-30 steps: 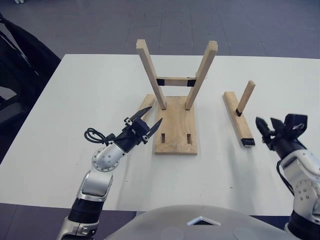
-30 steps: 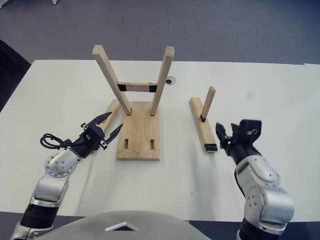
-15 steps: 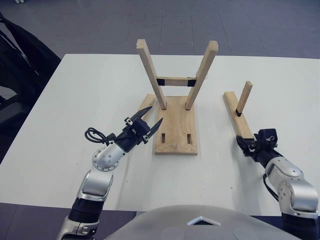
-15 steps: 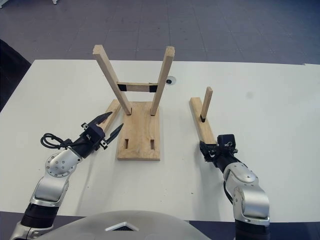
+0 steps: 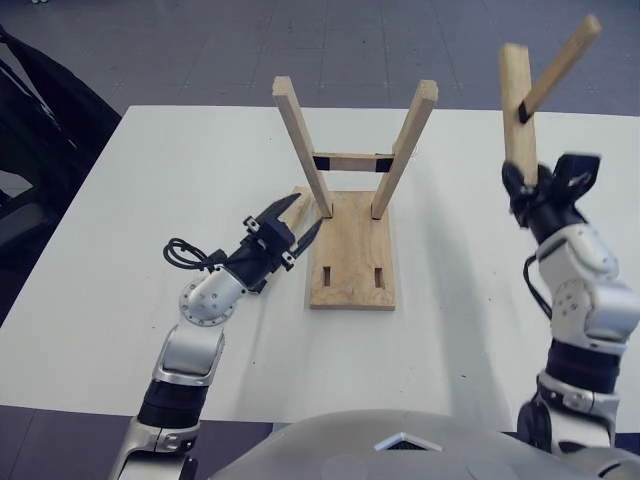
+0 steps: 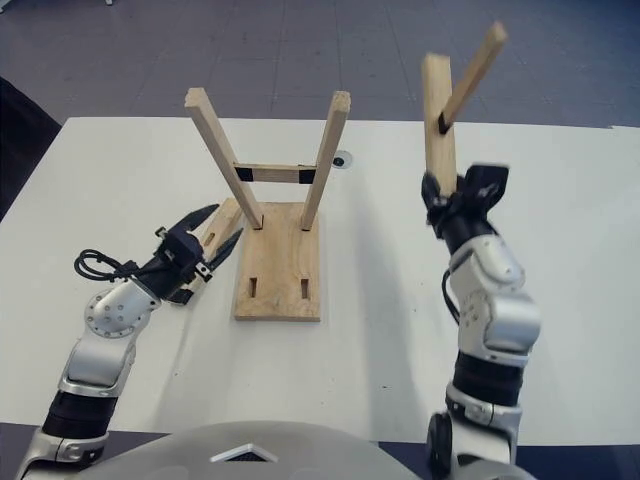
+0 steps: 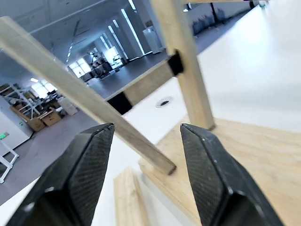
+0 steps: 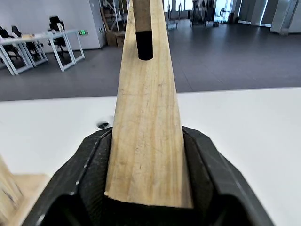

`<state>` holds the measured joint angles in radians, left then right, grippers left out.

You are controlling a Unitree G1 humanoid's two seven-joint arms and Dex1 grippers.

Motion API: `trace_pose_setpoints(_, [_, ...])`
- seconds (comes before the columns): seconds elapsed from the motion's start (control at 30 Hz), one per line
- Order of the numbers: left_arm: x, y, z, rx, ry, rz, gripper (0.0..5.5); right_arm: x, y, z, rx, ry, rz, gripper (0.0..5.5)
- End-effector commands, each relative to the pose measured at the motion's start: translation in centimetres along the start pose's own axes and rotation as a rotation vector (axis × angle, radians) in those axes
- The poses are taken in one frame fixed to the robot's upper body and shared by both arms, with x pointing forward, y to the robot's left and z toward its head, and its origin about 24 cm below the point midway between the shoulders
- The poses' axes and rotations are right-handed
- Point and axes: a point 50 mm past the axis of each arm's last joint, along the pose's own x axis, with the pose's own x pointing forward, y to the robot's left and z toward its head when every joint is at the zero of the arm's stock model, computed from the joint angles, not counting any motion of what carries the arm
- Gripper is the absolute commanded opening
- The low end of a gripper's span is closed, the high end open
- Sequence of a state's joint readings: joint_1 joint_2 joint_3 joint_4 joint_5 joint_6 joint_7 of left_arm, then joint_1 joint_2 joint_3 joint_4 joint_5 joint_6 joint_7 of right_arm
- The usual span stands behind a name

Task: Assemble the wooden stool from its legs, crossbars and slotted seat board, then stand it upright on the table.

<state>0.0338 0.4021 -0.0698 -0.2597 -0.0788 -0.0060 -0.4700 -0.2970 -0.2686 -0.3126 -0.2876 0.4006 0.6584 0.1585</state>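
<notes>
**A:** head cam: seat board (image 5: 350,255) lies flat on the white table (image 5: 130,200); two standing legs (image 5: 300,145) are plugged into its far end, crossbar (image 5: 350,162) between them; a loose leg (image 5: 295,203) lies just beside the board's left edge.

**B:** yep; left arm reaches low over the table, left gripper (image 5: 283,222) half open over that loose leg, holding nothing; right arm bent upward, right gripper (image 5: 527,185) clamped on a raised leg (image 5: 517,100) with a thin bar (image 5: 562,65) sticking out.

**A:** left wrist cam: fingers (image 7: 89,174) apart, framing the standing legs.

**B:** right wrist cam: both pads squeeze the raised leg's lower end.
</notes>
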Motion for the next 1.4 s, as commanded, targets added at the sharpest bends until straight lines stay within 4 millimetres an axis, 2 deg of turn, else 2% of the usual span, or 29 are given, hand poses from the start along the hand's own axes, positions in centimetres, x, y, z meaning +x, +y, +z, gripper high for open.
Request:
trace_pose_setpoints(0.03, [0.8, 3.7, 4.2, -0.452, -0.189, 0.000, 2.59, 1.6, 3.0, 8.6, 0.130, -0.239, 0.326, 2.03])
trace_pose_setpoints(0.1, [0.5, 4.5, 6.9, -0.687, -0.282, -0.142, 2.59, 1.4, 4.8, 10.3, 0.196, -0.237, 0.585, 2.03])
trace_pose_setpoints(0.2, [-0.1, 4.7, 9.6, -0.916, -0.349, -0.355, 3.01, 0.3, 7.1, 10.4, 0.281, -0.146, 0.953, 2.03])
trace_pose_setpoints(0.37, [-0.3, 4.4, 12.9, -1.197, -0.423, -0.594, 3.87, -0.6, 9.7, 10.5, 0.388, -0.037, 1.344, 2.03])
trace_pose_setpoints(0.5, [0.7, 4.5, 13.6, -1.284, -0.441, -0.622, 4.62, -1.2, 11.2, 10.3, 0.411, 0.036, 1.525, 2.03])
trace_pose_setpoints(0.63, [0.8, 3.9, 13.6, -1.279, -0.393, -0.629, 4.81, -1.6, 12.5, 9.7, 0.422, 0.078, 1.593, 2.03])
trace_pose_setpoints(0.8, [-0.2, 2.8, 13.5, -1.238, -0.359, -0.682, 4.81, -1.8, 13.2, 9.7, 0.446, 0.064, 1.602, 2.03])
trace_pose_setpoints(0.93, [-0.8, 2.5, 13.2, -1.231, -0.347, -0.681, 4.81, -1.4, 13.4, 9.6, 0.460, 0.058, 1.559, 2.03])
trace_pose_setpoints(1.4, [-1.0, 2.8, 13.2, -1.239, -0.386, -0.651, 4.81, -1.4, 13.4, 9.4, 0.449, 0.066, 1.541, 2.03])
